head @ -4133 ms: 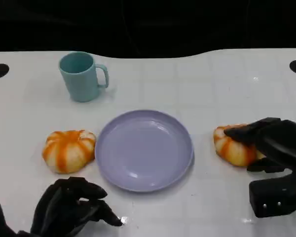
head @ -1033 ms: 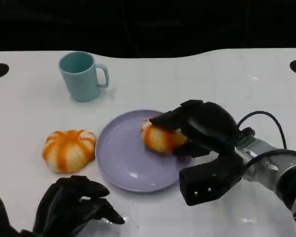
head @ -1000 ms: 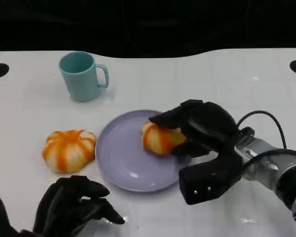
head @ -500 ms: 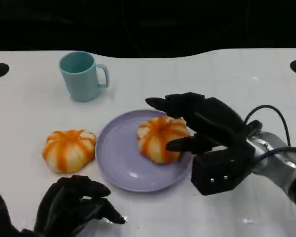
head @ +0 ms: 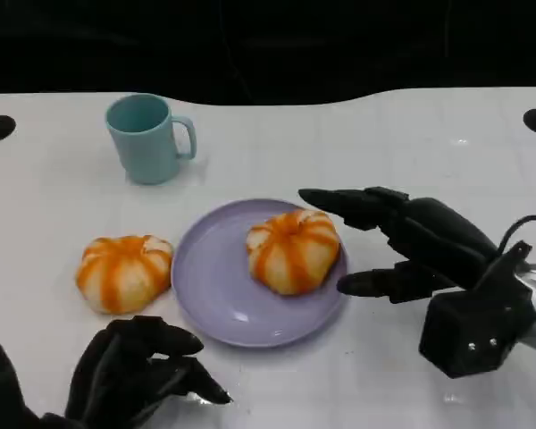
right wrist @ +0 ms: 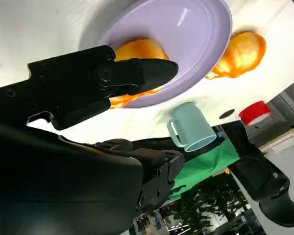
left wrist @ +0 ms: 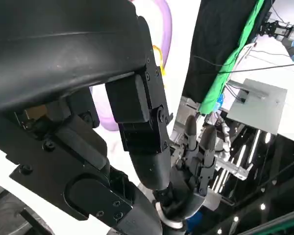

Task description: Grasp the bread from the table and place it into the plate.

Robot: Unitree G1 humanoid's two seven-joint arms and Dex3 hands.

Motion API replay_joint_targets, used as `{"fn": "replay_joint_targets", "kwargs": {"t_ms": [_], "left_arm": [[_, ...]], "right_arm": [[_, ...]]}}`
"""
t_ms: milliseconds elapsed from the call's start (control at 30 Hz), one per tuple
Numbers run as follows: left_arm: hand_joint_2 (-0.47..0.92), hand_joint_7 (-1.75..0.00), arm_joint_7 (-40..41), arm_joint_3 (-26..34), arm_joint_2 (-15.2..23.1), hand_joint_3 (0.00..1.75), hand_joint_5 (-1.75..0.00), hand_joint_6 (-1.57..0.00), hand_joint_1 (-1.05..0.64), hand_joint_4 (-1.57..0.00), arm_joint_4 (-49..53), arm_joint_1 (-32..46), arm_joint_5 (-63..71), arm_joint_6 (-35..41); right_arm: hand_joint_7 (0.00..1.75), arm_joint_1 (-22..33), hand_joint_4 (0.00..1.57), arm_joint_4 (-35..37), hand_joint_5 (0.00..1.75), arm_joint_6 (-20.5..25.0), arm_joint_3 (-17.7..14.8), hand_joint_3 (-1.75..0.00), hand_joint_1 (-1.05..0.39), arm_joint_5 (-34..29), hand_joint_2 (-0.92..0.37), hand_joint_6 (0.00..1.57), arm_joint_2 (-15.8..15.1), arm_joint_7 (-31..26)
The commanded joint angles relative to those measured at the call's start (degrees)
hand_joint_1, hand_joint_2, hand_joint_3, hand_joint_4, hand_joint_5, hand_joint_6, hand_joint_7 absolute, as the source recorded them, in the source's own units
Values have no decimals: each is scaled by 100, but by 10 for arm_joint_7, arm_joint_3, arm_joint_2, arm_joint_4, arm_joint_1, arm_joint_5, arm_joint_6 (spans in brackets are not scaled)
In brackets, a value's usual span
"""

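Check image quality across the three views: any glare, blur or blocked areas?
Head view: sharp and evenly lit, small glare spots on the table and a soft sheen on the plate. Left wrist view: the left robot hand blocks most of the frame, background overexposed. Right wrist view: the right robot hand is dark, plate and bread in focus.

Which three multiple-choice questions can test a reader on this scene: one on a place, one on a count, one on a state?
1. Where is the mug?
A. behind the plate, toward the left
B. on the plate
C. beside the right hand

2. How many breads are on the plate?
A. none
B. one
C. two

3. What is the right hand doing?
A. gripping a bread
B. pressing the mug
C. open, beside the plate

Answers: 1 A, the mug stands beyond the plate's left side. 2 B, one bread lies on it; the other bread lies on the table. 3 C, its fingers are spread and hold nothing.
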Motion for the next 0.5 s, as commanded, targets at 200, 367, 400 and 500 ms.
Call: {"fn": "replay_joint_targets", "kwargs": {"t_ms": [200,367,400,500], "left_arm": [[64,-20,11,1,4,0,-46,-157,-102,-157,-9,5,1,6],[64,-18,5,3,5,0,-46,-157,-99,-157,-2,1,-2,2],[64,-18,6,3,5,0,-46,-157,-99,-157,-3,1,-1,3],[65,-19,4,4,6,0,-46,-157,-99,-157,-1,0,-1,1]], "right_arm": [[13,109,42,-100,44,-19,-64,-31,-65,108,-92,45,-36,60],[24,159,37,-130,106,-15,-84,-35,-59,224,-92,68,-25,128],[39,171,37,-145,114,8,-87,-35,-58,266,-92,65,-20,155],[80,202,43,-188,129,62,-99,-36,-55,334,-92,56,-13,198]]}}
